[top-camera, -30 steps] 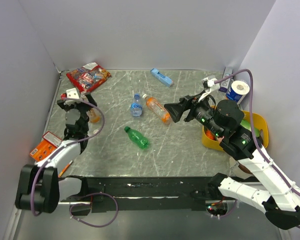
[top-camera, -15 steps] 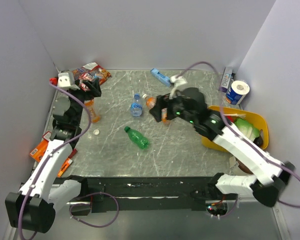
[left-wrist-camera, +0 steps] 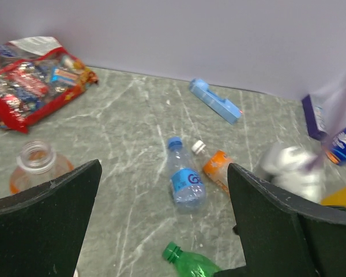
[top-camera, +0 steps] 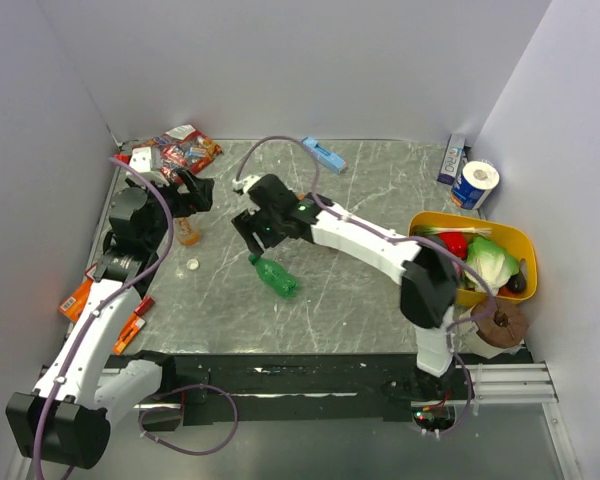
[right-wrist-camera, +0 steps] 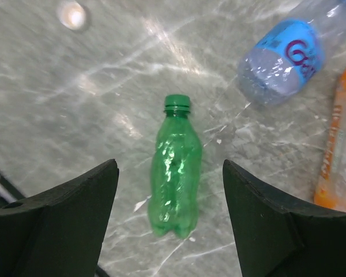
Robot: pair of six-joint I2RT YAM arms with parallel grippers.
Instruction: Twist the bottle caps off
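A green bottle [right-wrist-camera: 176, 167] with its green cap [right-wrist-camera: 177, 104] on lies on the table [top-camera: 360, 290], also seen from above as the green bottle [top-camera: 273, 275]. My right gripper [right-wrist-camera: 170, 164] hovers open over it, a finger on each side, not touching; from above, the right gripper [top-camera: 250, 228] is just behind the bottle. A clear blue-label bottle [left-wrist-camera: 184, 179] and an orange bottle [left-wrist-camera: 219, 170] with a white cap [left-wrist-camera: 199, 147] lie capped. A second orange bottle [left-wrist-camera: 37, 167] stands uncapped. My left gripper [left-wrist-camera: 164, 167] is open and empty, near that standing orange bottle [top-camera: 188, 232].
A loose white cap [top-camera: 192, 266] lies by the standing bottle. A red snack bag [top-camera: 175, 152] and a flat blue box [top-camera: 323, 154] lie at the back. A yellow tub [top-camera: 520, 245] of vegetables sits at right, and orange packets [top-camera: 80, 298] at left.
My right arm has swept from the right side across the table to above the green bottle. My left gripper has shifted a little beside the standing orange bottle.
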